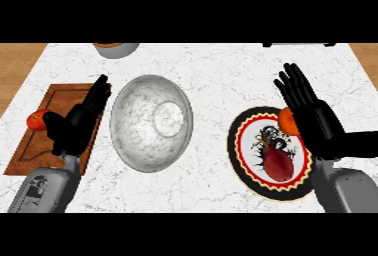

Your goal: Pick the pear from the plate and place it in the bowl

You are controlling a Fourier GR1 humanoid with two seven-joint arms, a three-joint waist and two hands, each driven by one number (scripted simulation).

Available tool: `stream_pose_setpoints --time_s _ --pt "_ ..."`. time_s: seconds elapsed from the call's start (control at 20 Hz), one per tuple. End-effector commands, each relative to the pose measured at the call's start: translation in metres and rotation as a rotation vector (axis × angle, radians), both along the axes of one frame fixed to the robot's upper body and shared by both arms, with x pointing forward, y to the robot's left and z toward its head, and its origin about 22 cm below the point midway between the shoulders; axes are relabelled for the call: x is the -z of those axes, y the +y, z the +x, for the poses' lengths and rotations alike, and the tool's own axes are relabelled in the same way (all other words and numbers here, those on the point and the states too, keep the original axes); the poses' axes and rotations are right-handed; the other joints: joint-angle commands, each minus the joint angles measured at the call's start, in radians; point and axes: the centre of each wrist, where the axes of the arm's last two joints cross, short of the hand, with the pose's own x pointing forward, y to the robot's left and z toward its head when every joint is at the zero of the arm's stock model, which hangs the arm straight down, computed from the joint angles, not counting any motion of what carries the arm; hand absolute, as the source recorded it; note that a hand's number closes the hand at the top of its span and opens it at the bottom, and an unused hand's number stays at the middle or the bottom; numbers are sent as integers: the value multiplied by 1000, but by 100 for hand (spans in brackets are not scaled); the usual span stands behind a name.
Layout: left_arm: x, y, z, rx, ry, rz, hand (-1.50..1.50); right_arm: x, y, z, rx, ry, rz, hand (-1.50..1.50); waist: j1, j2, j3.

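Note:
A dark red pear point(279, 163) lies on a round plate point(245, 165) with a red, black and cream pattern at the right of the counter. An orange fruit point(286, 124) sits at the plate's far side, partly hidden by my right hand point(314, 117). That hand is open with straight fingers pointing away, over the plate's right edge, just right of the pear and not holding it. A large grey marbled bowl point(151, 122) stands in the middle, with nothing in it. My left hand point(74, 127) rests open to the left of the bowl.
A wooden cutting board point(52, 100) lies at the left under my left hand, with a red tomato point(37, 120) on it. A smaller bowl point(117, 49) shows at the counter's far edge. A dark object point(299, 45) sits at the far right.

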Motion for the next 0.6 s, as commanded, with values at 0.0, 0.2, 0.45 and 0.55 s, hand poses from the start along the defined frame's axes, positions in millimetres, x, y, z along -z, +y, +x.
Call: stream_pose_setpoints --time_s 0.0,0.2,0.45,0.55 --pt "-24 6 7 -43 -58 17 0 6 23 0 -134 32 51 -150 -3 12 -34" --pt "-47 41 13 -149 -237 -5 0 3 91 -8 -581 155 113 -150 53 14 -35" --pt "-38 78 -4 -207 -238 -47 0 11 74 -18 -202 -40 -314 -150 -2 9 -36" --pt "-41 85 -10 -223 -247 -56 0 2 64 -45 -278 -102 -342 -150 -17 7 -35"
